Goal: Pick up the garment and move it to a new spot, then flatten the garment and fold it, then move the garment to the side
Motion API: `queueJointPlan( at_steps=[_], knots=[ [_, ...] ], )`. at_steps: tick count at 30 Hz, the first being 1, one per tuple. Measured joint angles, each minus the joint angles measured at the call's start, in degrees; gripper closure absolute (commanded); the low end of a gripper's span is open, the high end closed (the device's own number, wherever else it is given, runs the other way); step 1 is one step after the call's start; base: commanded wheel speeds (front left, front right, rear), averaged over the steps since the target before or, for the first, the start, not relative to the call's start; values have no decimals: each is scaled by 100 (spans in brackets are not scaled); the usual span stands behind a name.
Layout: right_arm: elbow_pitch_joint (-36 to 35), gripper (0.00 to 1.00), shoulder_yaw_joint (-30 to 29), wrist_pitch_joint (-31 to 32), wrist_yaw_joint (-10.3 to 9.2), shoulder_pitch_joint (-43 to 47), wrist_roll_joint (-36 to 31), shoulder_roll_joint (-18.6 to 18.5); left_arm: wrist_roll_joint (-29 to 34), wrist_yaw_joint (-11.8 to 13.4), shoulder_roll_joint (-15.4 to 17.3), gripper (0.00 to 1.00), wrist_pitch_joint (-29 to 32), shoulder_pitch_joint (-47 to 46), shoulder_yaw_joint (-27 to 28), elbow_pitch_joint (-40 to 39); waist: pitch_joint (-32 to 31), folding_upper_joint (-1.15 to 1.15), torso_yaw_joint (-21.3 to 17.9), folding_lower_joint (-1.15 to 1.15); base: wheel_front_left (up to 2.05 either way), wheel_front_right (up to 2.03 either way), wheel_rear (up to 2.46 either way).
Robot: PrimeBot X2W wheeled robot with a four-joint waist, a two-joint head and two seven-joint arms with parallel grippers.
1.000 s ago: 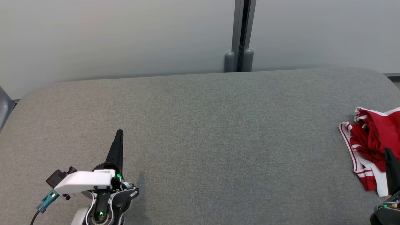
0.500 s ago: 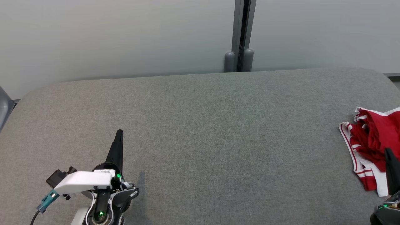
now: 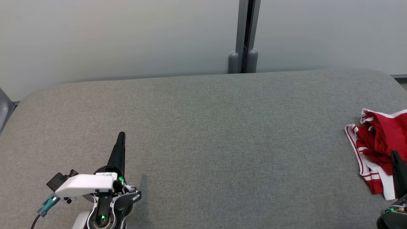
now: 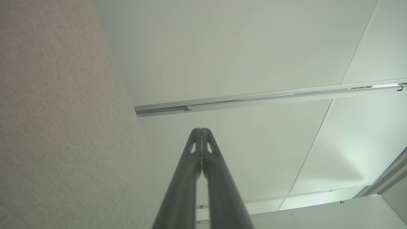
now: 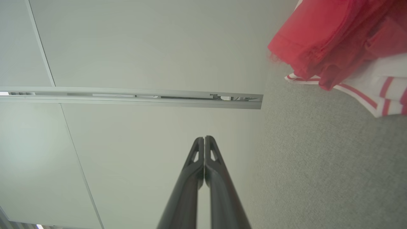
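While the left tool [image 3: 121, 136] and right tool [image 3: 396, 156] both stand with fingers pressed together, the crumpled red-and-white garment [image 3: 378, 140] lies at the table's [image 3: 222, 127] right edge, just beside the right tool.

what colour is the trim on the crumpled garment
White with red stripes, edging the crumpled red fabric garment; clearest in the right wrist view.

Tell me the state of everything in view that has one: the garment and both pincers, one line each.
garment: crumpled in a heap at the right edge of the table, unfolded, not held.
left pincer: shut, holding nothing, over the table's left side.
right pincer: shut, holding nothing, close by the garment.
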Motion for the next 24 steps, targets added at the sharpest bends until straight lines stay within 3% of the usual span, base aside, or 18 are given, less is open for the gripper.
queueJointPlan(
  at_steps=[24],
  knots=[
    [0, 100, 0, 0, 0, 0, 0, 0, 1, 0, 0, 100, 0, 0, 0, 0, 0, 0, 0, 0, 0, 0, 0]
  ],
)
